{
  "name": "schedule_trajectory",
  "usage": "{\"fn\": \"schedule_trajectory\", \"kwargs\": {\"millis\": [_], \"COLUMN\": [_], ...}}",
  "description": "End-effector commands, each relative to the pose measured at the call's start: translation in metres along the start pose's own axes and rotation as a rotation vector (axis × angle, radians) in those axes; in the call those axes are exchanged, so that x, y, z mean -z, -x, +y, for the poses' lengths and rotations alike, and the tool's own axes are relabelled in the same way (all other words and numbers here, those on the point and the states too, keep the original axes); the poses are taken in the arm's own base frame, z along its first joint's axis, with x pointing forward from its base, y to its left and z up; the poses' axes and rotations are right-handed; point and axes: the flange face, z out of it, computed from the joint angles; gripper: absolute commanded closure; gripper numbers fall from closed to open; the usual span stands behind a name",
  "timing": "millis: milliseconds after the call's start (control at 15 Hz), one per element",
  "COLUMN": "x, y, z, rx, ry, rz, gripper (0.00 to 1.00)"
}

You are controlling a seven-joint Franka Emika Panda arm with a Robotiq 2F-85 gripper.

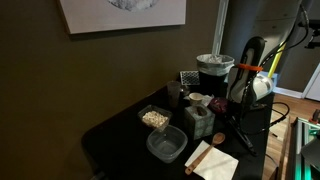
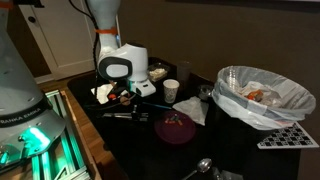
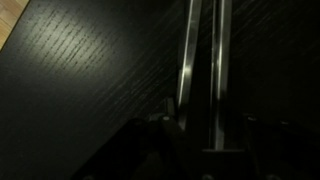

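Observation:
My gripper (image 3: 203,140) is low over a black table (image 3: 80,90) and is part open around a pair of metal tongs (image 3: 188,60), whose two shiny arms run away from the camera between the fingers. In both exterior views the gripper (image 1: 236,104) (image 2: 125,96) is down at the table surface, with the tongs (image 2: 132,113) lying along the table under it. The picture is dark, so the contact at the fingertips is hard to see.
A bin lined with a white bag (image 2: 262,95) (image 1: 214,70) stands at one end. Near the gripper are a paper cup (image 2: 171,90), a maroon bowl (image 2: 175,127), a spoon (image 2: 197,168), clear containers (image 1: 154,118) (image 1: 166,145) and a white napkin (image 1: 213,160).

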Motion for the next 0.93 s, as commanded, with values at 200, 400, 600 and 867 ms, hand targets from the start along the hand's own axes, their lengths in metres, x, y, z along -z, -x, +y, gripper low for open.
{"fn": "schedule_trajectory", "kwargs": {"millis": [200,400,600,867], "x": [0.003,0.007,0.01,0.014], "y": [0.0,0.002,0.003,0.003], "z": [-0.002,-0.006,-0.009,-0.012], "rx": [0.006,0.017,0.026,0.029], "ry": [0.014,0.017,0.024,0.03], "rz": [0.026,0.038,0.051,0.066], "gripper": [0.36,0.38,0.4,0.43]}}
